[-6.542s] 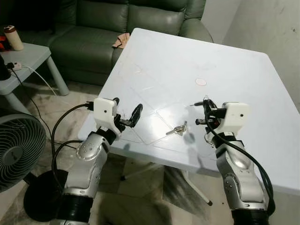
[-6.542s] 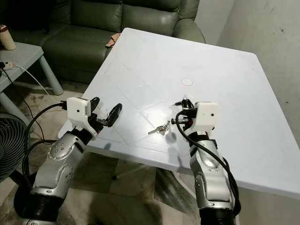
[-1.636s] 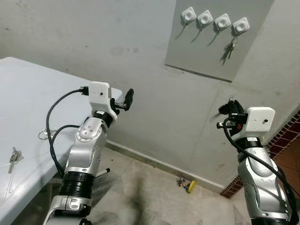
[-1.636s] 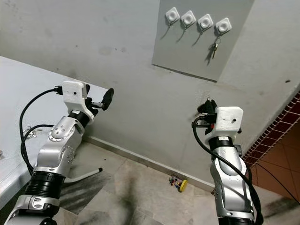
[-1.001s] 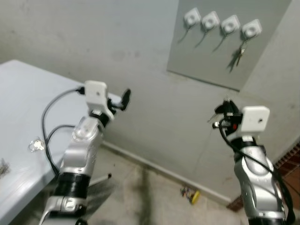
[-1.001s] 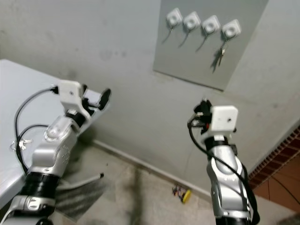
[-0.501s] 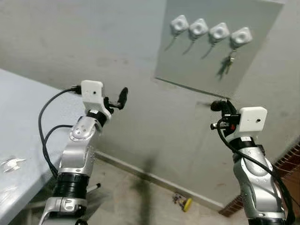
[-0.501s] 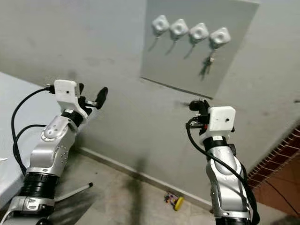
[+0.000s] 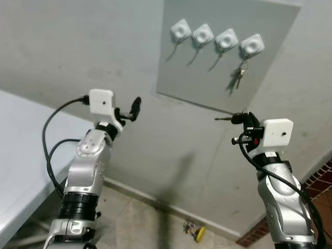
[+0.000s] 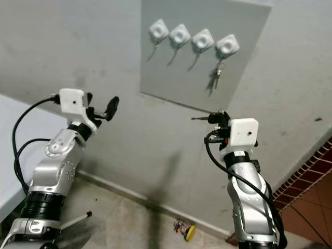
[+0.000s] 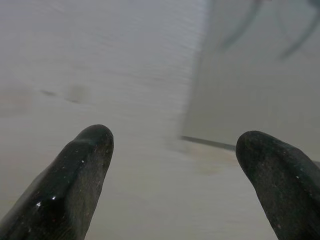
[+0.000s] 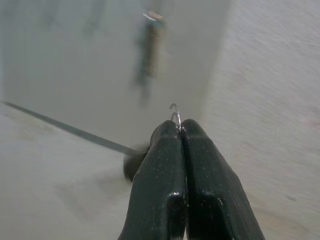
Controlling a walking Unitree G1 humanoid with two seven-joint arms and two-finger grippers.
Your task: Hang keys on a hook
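Keys (image 9: 224, 118) sit pinched in the right gripper (image 9: 243, 119), lower right, below the hook board (image 9: 207, 72). Left gripper (image 9: 134, 109), centre left, has its fingers spread, holding nothing.

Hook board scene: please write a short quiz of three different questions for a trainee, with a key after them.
1. True or false: the right gripper is shut on a key.
2. How many hooks are on the grey board?
3. Which hook already carries keys: A, the hook nearest the robot's left; B, the hook nearest the robot's right?

Key: 1 true; 2 four; 3 B, where hung keys dangle. The left gripper is open.
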